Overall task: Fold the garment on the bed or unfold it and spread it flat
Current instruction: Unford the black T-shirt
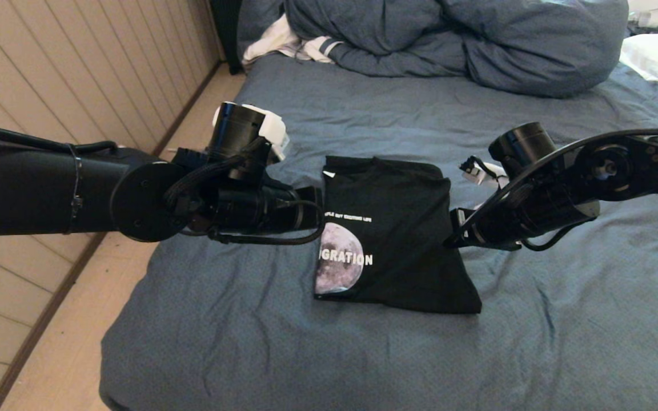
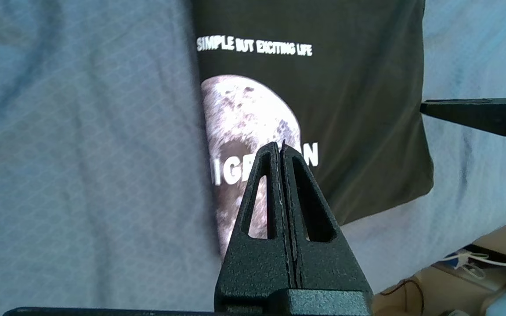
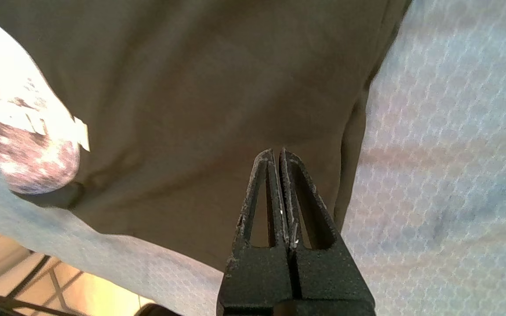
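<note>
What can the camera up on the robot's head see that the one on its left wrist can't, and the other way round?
Only the head view shows the bunched blue duvet, the striped white cloth, the wooden wall, and the whole folded T-shirt. Only the left wrist view makes the line "SIMPLE BUT EXCITING LIFE" readable and shows the left hand shut, empty, over the moon print. Both show the shirt on the blue bed and the right hand at its edge.

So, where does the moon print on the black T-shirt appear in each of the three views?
Head view: moon print at the T-shirt's left edge, near its lower corner.
Left wrist view: centre, partly behind the shut left gripper.
Right wrist view: far left edge.
Shared landmark: white lettering across the moon.
</note>
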{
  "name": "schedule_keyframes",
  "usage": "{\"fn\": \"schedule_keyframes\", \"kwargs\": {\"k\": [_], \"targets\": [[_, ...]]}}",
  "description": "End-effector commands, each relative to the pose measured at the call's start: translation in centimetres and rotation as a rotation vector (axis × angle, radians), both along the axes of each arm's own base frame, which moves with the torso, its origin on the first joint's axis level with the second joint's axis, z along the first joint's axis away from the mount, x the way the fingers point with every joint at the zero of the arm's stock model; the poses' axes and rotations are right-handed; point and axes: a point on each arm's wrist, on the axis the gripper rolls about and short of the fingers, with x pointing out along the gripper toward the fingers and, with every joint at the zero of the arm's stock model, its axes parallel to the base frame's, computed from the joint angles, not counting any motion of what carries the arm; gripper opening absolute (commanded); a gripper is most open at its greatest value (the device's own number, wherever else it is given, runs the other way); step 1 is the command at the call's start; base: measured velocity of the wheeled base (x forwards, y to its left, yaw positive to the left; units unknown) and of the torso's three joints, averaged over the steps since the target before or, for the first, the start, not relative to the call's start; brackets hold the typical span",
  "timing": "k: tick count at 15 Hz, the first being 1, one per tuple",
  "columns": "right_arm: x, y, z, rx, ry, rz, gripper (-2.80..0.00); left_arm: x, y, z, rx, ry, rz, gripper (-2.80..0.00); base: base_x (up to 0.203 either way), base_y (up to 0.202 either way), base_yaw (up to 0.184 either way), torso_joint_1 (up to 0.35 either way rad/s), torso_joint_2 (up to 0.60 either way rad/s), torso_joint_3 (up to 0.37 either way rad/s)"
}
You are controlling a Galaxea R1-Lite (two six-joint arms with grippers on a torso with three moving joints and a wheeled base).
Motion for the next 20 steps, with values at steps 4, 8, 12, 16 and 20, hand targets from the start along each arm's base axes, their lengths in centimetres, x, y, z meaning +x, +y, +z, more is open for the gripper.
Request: {"fn": "schedule_keyframes", "kwargs": {"k": [4,8,12,16,20], "targets": [[-0.5,0.0,1.1,0.008,-0.032,-0.004,-1.06,-1.0,0.2,1.3,-0.026,-0.024,-0.011,-2.80,0.000,0.000,0.000,0.000,0.00,0.000],[-0.3,0.0,0.3,-0.008,-0.008,-0.003,0.00,-1.8,0.6,1.4,-0.030,-0.016,-0.012,-2.80,0.000,0.000,0.000,0.000,0.00,0.000],[0.7,0.5,-1.4,-0.018,0.034,0.006,0.00,-2.1,0.8,1.0,-0.024,0.003,-0.007,-2.80,0.000,0.000,0.000,0.000,0.00,0.000],[1.1,1.6,-2.1,-0.025,0.050,0.029,-1.72,-2.1,0.9,0.5,-0.018,0.018,-0.005,-2.80,0.000,0.000,0.000,0.000,0.00,0.000],[0.9,1.6,-1.8,-0.030,0.036,0.025,-2.80,-2.2,0.9,0.5,-0.020,0.015,-0.005,-2.80,0.000,0.000,0.000,0.000,0.00,0.000]]}}
